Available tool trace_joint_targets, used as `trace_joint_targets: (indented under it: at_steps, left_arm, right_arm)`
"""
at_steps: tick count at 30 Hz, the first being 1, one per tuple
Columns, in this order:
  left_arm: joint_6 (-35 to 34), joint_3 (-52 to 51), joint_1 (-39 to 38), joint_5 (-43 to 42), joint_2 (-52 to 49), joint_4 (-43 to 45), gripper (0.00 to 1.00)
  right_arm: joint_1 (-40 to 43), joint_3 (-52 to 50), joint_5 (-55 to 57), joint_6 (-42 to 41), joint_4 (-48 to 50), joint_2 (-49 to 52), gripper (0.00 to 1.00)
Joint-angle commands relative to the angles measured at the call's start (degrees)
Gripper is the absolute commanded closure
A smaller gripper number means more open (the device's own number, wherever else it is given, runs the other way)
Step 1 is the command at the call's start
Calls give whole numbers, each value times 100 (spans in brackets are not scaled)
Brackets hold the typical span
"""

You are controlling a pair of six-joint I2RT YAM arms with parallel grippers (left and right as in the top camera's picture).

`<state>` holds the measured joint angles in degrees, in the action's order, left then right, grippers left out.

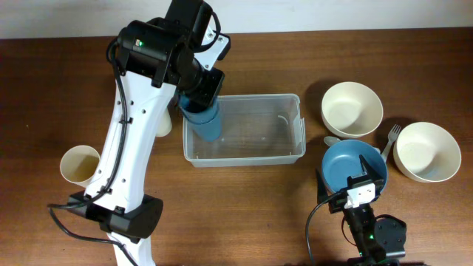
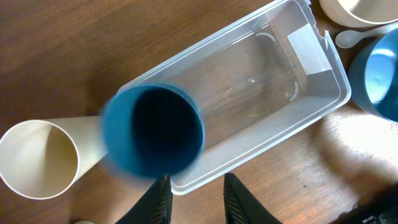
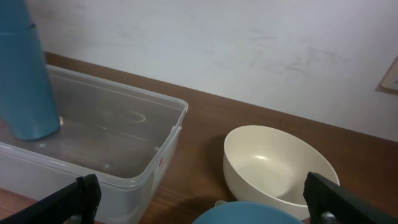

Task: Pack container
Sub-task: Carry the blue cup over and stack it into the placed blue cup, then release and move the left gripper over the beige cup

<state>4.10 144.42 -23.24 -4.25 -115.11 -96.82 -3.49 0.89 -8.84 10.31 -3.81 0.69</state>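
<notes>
The clear plastic container [image 1: 255, 151] lies in the middle of the table and also shows in the left wrist view [image 2: 292, 93] and the right wrist view [image 3: 124, 162]. A blue cup [image 1: 205, 120] is upright in its left end; it looks blurred in the left wrist view [image 2: 152, 130] and shows at the left edge of the right wrist view [image 3: 25, 81]. My left gripper [image 2: 198, 196] is open above that end [image 1: 201, 94], the cup beyond its fingertips. My right gripper [image 3: 208, 199] is open wide and empty, low at the front right [image 1: 362, 193].
A blue bowl [image 1: 347, 164] sits in front of my right gripper. Two cream bowls [image 1: 352, 109] [image 1: 427, 151] stand at the right with a fork [image 1: 391, 136] between them and a spoon [image 1: 330, 140] between the left one and the blue bowl. Cream cups stand at the left [image 1: 80, 164] and beside the container [image 2: 40, 155].
</notes>
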Motion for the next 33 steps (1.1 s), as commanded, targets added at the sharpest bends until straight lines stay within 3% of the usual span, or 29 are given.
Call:
trace_joint_targets:
  at_steps: [1,12,15,22,33]
  left_arm:
    - [72,-17,-2,22,151,11,70]
    - [55,-17,9,413,153,11,70]
    - [-214,-17,105,756,192,11,63]
    - [-341,-17,986,1012,264,13,48]
    - [-321,-409,1703,935,181,153,48]
  right_arm:
    - [-26,-39,48,-22,-22,-48,1]
    - [-26,-39,50,-22,-22,-48,1]
    - [-26,-39,48,-22,-22,-48,1]
    - [-26,-39,48,-22,-22,-48,1]
    - [-26,-39,50,-22,-22,-48,1]
